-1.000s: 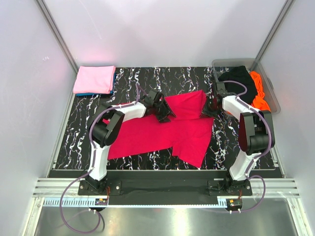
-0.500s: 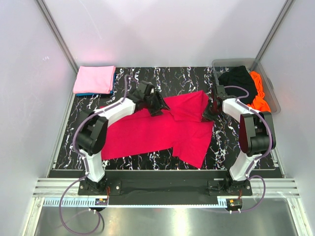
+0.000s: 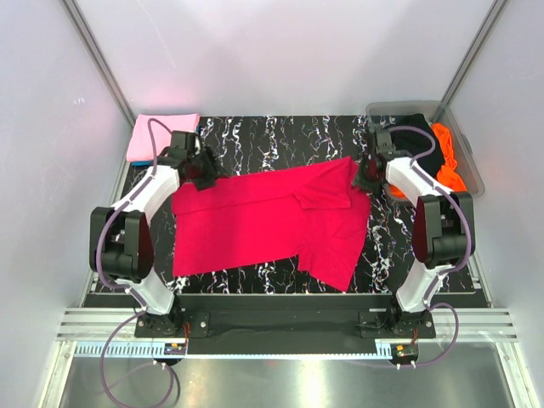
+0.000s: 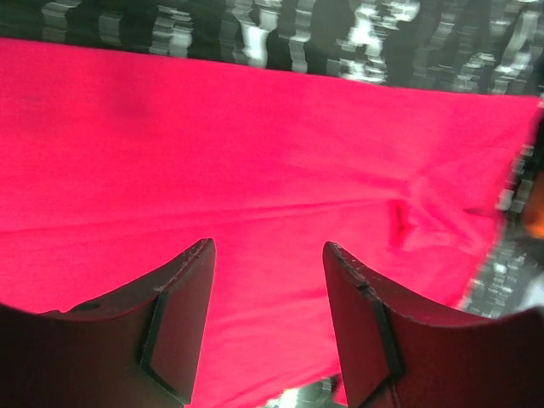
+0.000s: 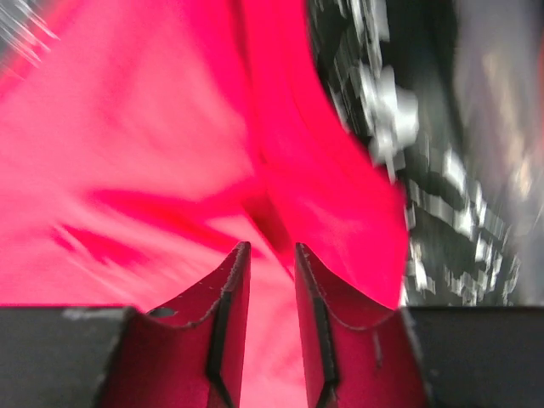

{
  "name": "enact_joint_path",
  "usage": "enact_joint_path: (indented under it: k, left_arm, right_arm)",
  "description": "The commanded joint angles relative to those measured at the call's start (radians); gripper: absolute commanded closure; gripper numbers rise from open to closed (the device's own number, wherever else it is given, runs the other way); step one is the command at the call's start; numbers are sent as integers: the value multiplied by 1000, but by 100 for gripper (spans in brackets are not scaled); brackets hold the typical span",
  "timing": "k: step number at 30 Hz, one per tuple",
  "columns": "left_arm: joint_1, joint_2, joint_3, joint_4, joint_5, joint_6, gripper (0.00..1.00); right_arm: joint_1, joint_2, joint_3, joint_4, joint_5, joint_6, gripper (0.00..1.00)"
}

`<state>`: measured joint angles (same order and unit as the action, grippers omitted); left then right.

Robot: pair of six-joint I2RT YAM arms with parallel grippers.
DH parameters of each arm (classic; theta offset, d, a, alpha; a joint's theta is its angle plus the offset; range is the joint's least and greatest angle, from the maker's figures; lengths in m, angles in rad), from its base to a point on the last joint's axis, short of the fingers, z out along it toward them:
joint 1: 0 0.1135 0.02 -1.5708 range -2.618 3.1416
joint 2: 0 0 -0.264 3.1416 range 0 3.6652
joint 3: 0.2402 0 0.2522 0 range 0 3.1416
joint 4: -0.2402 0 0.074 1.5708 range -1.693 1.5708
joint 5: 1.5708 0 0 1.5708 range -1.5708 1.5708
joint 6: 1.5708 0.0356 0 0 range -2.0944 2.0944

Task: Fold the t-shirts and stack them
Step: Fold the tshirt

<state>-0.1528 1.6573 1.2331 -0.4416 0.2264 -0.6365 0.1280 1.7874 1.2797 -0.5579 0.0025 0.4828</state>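
The crimson-red t-shirt (image 3: 263,212) lies spread across the marbled table, its upper part now flat and a sleeve fold near its right end. My left gripper (image 3: 201,172) is at the shirt's far left corner. In the left wrist view its jaws (image 4: 268,246) stand wide apart over the red cloth (image 4: 255,127), holding nothing. My right gripper (image 3: 365,177) is at the shirt's far right corner. In the right wrist view its jaws (image 5: 270,248) are nearly closed, with a ridge of red cloth (image 5: 127,153) running into them.
A folded light pink t-shirt (image 3: 157,132) lies on a blue one (image 3: 140,162) at the far left corner. A clear bin (image 3: 399,107) at the far right holds a black t-shirt (image 3: 416,136) and an orange one (image 3: 449,161). White walls enclose the table.
My left gripper has swept left from the shirt's middle to its far left corner. The folded-over cloth has been drawn out flat. My right gripper has stayed at the right corner.
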Motion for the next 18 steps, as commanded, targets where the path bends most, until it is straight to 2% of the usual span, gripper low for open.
enact_joint_path:
  k: [1, 5, 7, 9, 13, 18]
  left_arm:
    - [38, -7, -17, -25, -32, 116, 41]
    - [76, 51, -7, -14, -42, 130, 41]
    - [107, 74, -1, -3, -42, 129, 41]
    - [134, 85, 0, 4, -41, 130, 41]
    - [151, 113, 2, 7, -27, 135, 41]
    - [223, 148, -15, 9, -7, 113, 39]
  right_arm:
    - [-2, 52, 182, 35, 91, -47, 68]
    - [-1, 199, 334, 33, 111, -10, 74]
    - [5, 245, 421, 32, 117, -9, 84]
    - [10, 311, 476, 32, 119, -12, 90]
    - [13, 400, 588, 32, 96, -6, 93]
    - [16, 478, 629, 32, 83, 8, 93]
